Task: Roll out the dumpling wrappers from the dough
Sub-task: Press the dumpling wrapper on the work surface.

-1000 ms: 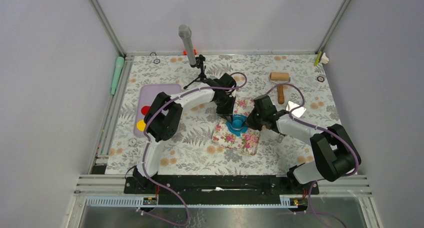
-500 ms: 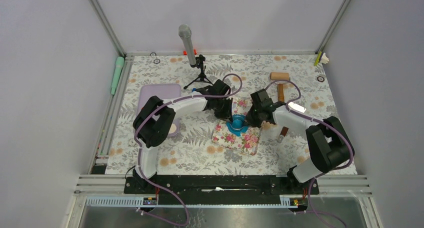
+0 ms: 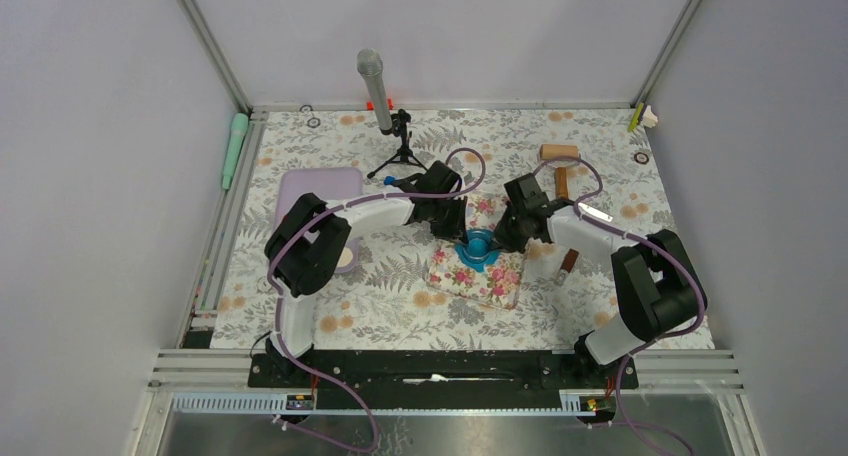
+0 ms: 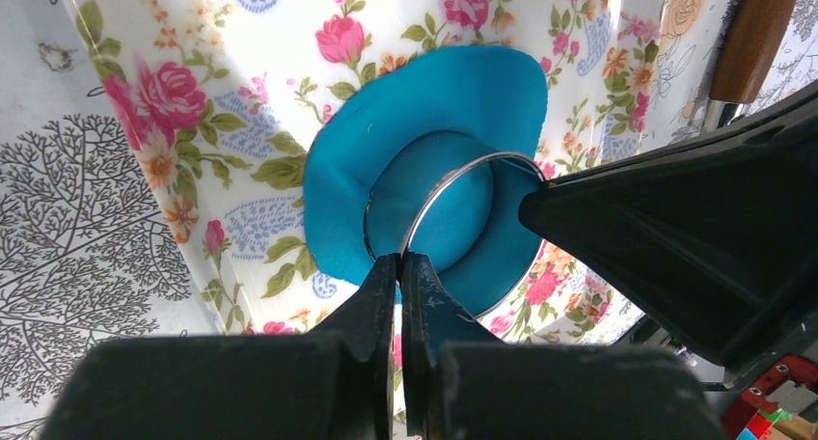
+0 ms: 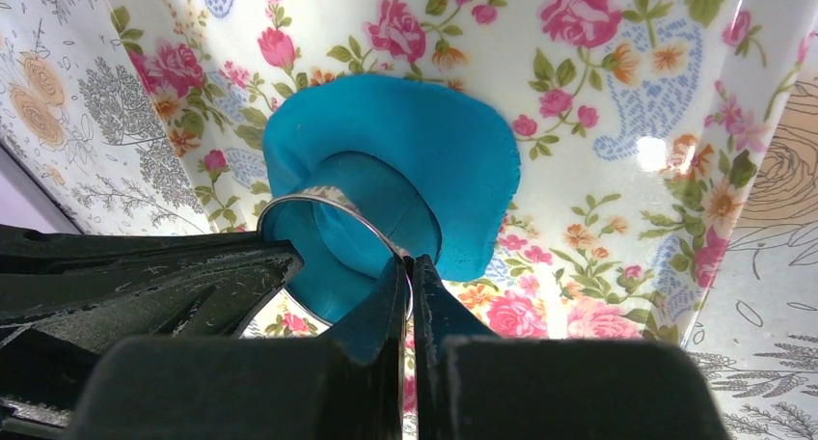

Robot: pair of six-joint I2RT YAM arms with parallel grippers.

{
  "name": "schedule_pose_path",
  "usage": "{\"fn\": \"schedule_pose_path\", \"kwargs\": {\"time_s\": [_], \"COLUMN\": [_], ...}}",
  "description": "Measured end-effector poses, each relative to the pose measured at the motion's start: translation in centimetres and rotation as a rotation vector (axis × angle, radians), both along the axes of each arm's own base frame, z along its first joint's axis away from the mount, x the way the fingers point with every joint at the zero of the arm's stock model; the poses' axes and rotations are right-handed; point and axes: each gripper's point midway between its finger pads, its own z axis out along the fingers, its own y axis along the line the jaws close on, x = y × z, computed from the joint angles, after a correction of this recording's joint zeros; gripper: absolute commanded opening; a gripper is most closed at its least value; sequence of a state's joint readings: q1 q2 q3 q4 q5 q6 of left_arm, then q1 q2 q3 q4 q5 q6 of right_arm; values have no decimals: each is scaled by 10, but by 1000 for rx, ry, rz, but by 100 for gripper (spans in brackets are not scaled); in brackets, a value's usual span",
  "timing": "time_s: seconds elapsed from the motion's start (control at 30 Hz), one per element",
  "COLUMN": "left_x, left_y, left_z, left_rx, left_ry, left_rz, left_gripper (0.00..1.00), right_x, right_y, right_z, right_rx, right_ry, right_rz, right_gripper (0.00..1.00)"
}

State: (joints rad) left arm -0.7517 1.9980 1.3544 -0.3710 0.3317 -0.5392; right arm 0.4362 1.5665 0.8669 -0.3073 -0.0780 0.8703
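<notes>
The dough (image 3: pixel 476 246) is a flattened, irregular bright blue sheet (image 4: pixel 434 93) (image 5: pixel 434 131) lying on a floral pink mat (image 3: pixel 492 279). A thin metal ring cutter (image 4: pixel 453 170) (image 5: pixel 309 197) stands pressed into its middle. The blue inside the ring is a round disc, a dumpling wrapper (image 4: pixel 444 218). My left gripper (image 4: pixel 400 261) (image 3: pixel 455 230) is shut on the ring's rim from the left. From the opposite side my right gripper (image 5: pixel 407 263) (image 3: pixel 501 238) is shut on the same rim. Each wrist view shows the other gripper's black fingers across the ring.
A wooden roller (image 3: pixel 560 160) lies at the back right of the patterned tablecloth. A brown-handled tool (image 3: pixel 567 264) rests just right of the mat. A microphone on a tripod (image 3: pixel 385 106) stands behind the left arm, and a lilac tray (image 3: pixel 305 191) sits at the left.
Both arms have shifted posture, the left elbow swinging left and the right elbow drawing in. The grippers stay shut on the ring over the dough. The brown-handled tool has come into sight.
</notes>
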Motion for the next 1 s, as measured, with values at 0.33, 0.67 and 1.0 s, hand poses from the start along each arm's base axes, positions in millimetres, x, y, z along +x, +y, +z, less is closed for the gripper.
{"fn": "schedule_pose_path", "kwargs": {"time_s": [0.33,0.67,1.0], "left_x": [1,5,-3], "left_y": [-8,-12,-13], "left_z": [0,2,1], "left_rx": [-20,42,81], "left_ry": [13,39,67], "left_rz": [-11,-17,-75], "left_gripper": [0,0,0], "right_x": [2,-2,-21], "right_y": [-7,-7,-6], "right_z": [0,-1,1], "right_rx": [-22,37,38], "right_ry": [2,-68,-127], "right_rz": [27,1,-41], "right_gripper": [0,0,0]}}
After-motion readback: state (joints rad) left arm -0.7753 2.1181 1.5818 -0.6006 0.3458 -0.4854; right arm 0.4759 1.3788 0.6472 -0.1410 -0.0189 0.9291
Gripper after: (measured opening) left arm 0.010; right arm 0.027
